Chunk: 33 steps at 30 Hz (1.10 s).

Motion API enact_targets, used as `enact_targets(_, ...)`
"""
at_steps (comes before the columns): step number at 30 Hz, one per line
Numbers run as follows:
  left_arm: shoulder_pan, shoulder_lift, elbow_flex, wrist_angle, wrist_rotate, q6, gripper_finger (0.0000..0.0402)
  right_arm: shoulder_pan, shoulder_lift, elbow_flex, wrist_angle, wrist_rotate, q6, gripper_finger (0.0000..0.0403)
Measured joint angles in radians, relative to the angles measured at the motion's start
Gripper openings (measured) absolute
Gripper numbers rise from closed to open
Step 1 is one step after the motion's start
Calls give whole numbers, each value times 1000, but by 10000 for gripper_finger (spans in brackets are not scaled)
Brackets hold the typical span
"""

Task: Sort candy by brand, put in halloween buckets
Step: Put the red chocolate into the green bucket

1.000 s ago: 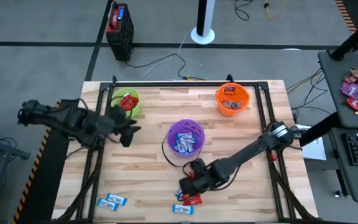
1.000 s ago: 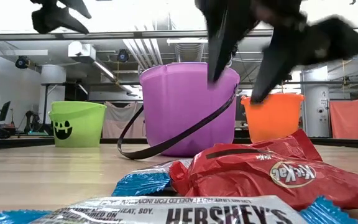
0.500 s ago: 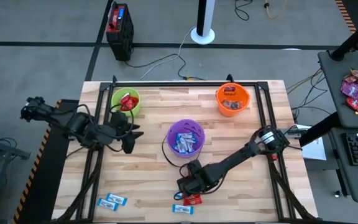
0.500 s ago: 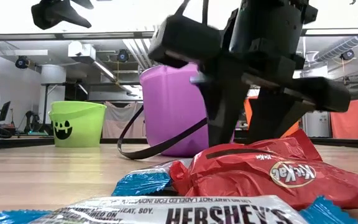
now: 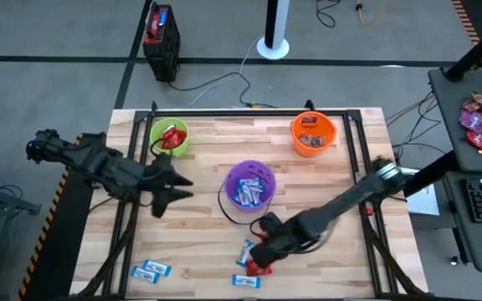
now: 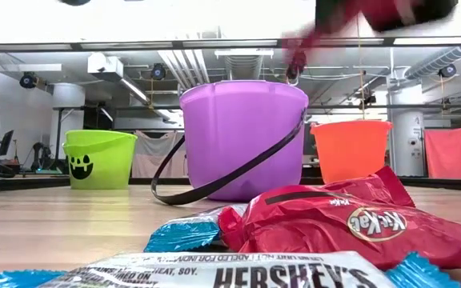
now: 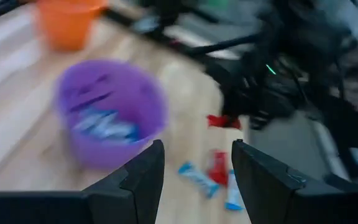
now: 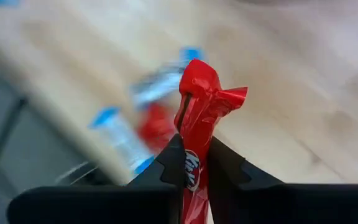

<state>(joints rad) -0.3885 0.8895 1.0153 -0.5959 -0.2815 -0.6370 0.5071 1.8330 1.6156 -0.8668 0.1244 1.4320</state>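
Note:
My right gripper (image 8: 194, 149) is shut on a red KitKat candy (image 8: 202, 102) above the table's near middle (image 5: 253, 251). Below it a red candy (image 5: 259, 268) and a light blue one (image 5: 246, 281) lie flat on the wood. Two more blue candies (image 5: 151, 269) lie near the left front. The green bucket (image 5: 168, 136), purple bucket (image 5: 250, 186) and orange bucket (image 5: 313, 133) stand upright with candy inside. My left gripper (image 7: 197, 162) hovers open to the left of the purple bucket (image 5: 181, 188), holding nothing. My right gripper pinches the red KitKat wrapper (image 8: 193, 163) between its two fingers. The fingers slant downward, coming from the table's right side. The wrapper's crimped end (image 8: 213, 93) sticks out past the fingertips. The candy is lifted clear of the table.
A black frame rail (image 5: 249, 111) runs around the table top. The purple bucket's black handle (image 6: 214, 180) lies down on the wood toward the near side. A KitKat (image 6: 358, 224) and a Hershey's piece (image 6: 214, 276) lie right in front of the low camera.
My right gripper dropped onto the candies at the near middle with its fingers open. It shut on a red KitKat and rose with it, lifting it clear of the table. My left gripper has swung a little toward the near edge and tipped upward, staying open.

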Motion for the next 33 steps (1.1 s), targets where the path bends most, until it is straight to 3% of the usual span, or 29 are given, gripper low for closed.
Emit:
enact_targets(3, -2, -4, -7, 107, 45, 61, 171, -2, -113, 0, 94, 76, -141, 30)
enact_targets(6, 0, 12, -29, 213, 42, 82, 171, -31, -202, 1, 219, 268, -297, 30)
enact_targets(10, -3, 65, -57, 345, 37, 85, 171, -81, -250, 1, 479, 496, -663, 29)
enact_targets(13, -3, 122, -71, 481, 32, 94, 171, -118, -247, 1, 676, 600, -899, 29)
enact_targets(17, -3, 192, -67, 566, -48, 112, 171, -171, -246, 1, 783, 621, -1005, 29)
enact_targets(27, 4, 256, -17, 582, -281, 106, 217, -183, -244, 1, 778, 582, -1077, 29)
enact_targets(33, 5, 291, 7, 647, -245, 195, 229, -191, -244, 1, 775, 583, -1101, 29)
